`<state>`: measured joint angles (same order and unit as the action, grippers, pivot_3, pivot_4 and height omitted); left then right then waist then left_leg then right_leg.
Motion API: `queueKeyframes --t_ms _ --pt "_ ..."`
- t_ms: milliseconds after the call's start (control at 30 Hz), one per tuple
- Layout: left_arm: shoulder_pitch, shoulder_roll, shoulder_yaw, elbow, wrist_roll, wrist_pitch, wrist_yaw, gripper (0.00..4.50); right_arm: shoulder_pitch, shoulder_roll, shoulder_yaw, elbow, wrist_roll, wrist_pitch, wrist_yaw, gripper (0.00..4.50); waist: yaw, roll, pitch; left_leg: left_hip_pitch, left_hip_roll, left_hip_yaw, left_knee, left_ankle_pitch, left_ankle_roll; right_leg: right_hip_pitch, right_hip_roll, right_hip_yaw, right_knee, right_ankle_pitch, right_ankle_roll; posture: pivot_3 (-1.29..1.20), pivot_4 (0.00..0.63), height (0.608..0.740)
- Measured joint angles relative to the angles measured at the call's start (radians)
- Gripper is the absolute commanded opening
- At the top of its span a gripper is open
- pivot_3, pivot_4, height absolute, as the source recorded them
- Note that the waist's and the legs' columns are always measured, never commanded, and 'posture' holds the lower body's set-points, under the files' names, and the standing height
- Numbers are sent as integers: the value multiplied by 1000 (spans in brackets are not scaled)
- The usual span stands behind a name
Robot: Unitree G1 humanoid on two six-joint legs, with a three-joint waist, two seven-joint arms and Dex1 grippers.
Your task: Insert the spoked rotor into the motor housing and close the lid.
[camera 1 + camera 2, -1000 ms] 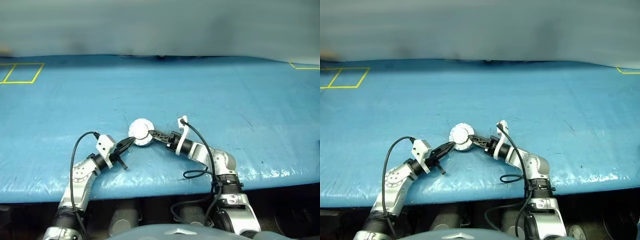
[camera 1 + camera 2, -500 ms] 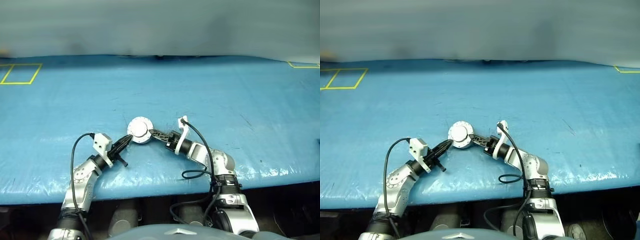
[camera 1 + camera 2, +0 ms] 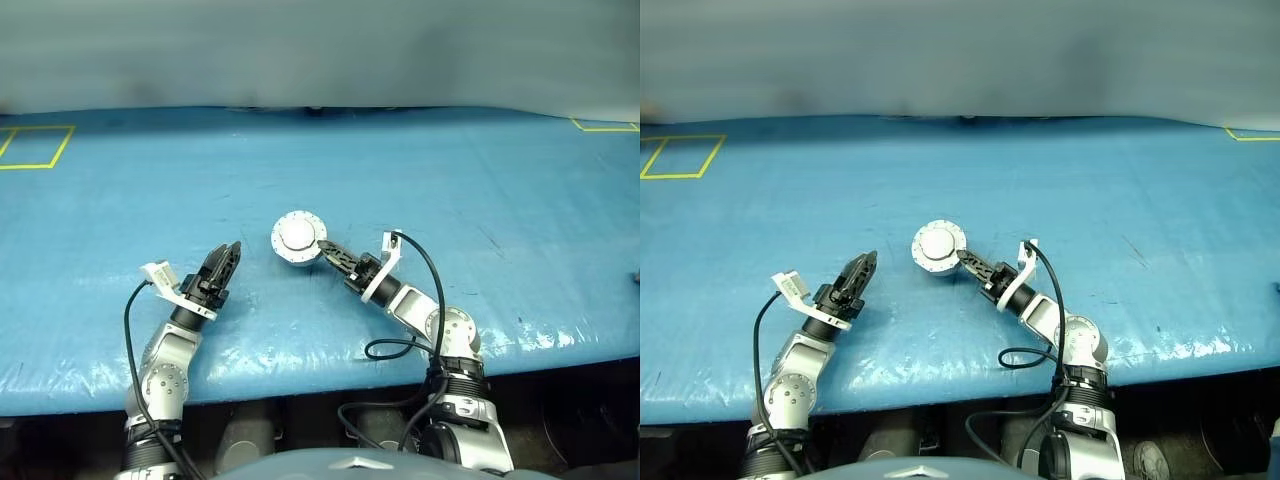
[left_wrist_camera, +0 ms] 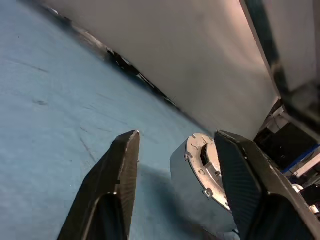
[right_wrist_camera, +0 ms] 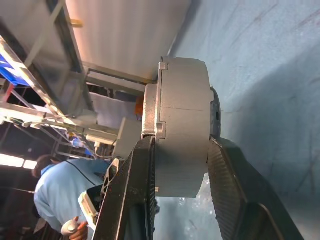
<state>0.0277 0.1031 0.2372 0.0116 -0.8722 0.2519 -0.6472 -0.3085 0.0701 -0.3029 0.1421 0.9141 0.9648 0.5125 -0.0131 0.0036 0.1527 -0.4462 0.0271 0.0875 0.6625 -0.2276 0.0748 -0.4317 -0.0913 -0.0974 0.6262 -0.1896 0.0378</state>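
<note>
The right gripper (image 3: pixel 322 250) pinches the closed motor housing (image 3: pixel 298 238) alone. The left gripper (image 3: pixel 226 262) is spread, apart. A weak pinch could drop it on the table (image 3: pixel 500 180).

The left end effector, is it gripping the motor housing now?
No. The left end effector stands open, apart from the motor housing.

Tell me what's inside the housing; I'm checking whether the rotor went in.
Not visible: the lid is shut over the housing, gripped by the right hand. Only plain grey outsides show.
</note>
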Motion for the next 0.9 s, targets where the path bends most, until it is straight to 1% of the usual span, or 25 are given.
queueKeyframes --t_ms 33,67,167,333,600,733,833,900 --pt "5 -2 0 -15 -35 40 1 4264 0 8 0 -11 18 8 -8 1114 -1 0 0 0 0 0 0 0 0 0 0 0 0 0 0 0 150 740" --pt "9 -2 -2 -30 -61 77 1 4488 0 17 -2 -17 34 13 -16 1114 -1 0 0 0 0 0 0 0 0 0 0 0 0 0 0 0 150 740" --pt "20 -4 -12 -64 -131 174 7 4488 0 38 -5 -42 93 39 -32 1114 -1 0 1 0 0 0 0 0 0 0 0 0 0 0 0 0 150 740" --pt "22 -22 -16 -80 -191 258 12 4488 2 41 30 -87 127 68 -40 1114 1 0 1 0 0 0 1 0 0 0 0 1 0 0 -1 0 150 740" --pt "10 -51 -12 -91 -243 306 10 4488 44 12 125 -92 108 82 -37 1114 1 -1 1 0 0 0 2 0 0 1 1 1 0 0 -1 0 150 740" --pt "9 -62 -12 -91 -245 300 -7 4488 44 6 137 -108 109 78 -34 1114 1 -1 1 0 0 0 2 0 0 1 1 1 0 0 -1 0 150 740" --pt "10 -57 -10 -91 -248 310 -25 3907 45 5 141 -114 112 73 -25 1114 1 -1 1 0 0 -1 3 0 0 1 1 1 0 0 -1 0 150 740" --pt "10 -51 -10 -91 -259 328 -48 3279 45 5 145 -129 117 71 -12 1114 1 -1 1 0 0 -1 2 0 0 1 1 1 0 0 -1 0 150 740"
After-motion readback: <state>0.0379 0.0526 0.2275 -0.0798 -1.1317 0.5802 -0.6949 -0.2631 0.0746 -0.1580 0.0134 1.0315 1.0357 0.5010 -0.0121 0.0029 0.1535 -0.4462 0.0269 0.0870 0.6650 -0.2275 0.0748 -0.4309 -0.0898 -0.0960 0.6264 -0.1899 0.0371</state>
